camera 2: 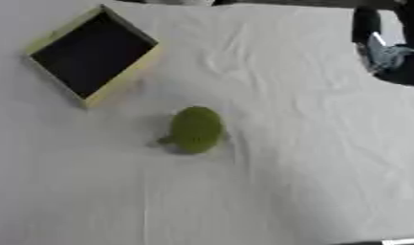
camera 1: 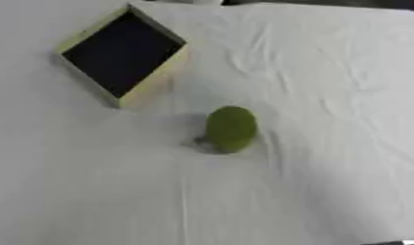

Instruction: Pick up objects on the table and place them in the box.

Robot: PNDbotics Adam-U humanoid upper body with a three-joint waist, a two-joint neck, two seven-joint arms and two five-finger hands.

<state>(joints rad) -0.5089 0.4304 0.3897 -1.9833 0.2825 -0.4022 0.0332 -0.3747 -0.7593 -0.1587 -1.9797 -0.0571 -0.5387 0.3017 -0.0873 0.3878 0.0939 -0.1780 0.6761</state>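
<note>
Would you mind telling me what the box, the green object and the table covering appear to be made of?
The box looks like pale wood or cardboard: matte, tan walls around a dark interior. The green object seems matte and smooth, perhaps plastic or a fruit; its rounded shape shows no gloss. The table covering looks like white cloth, as it creases and wrinkles.

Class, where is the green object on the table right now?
The green object lies near the middle of the white cloth, below and to the right of the box, apart from it, with no hand touching it.

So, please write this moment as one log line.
green object: on cloth, untouched | box: looks empty, far left | right arm: upper right, hand unclear
</note>
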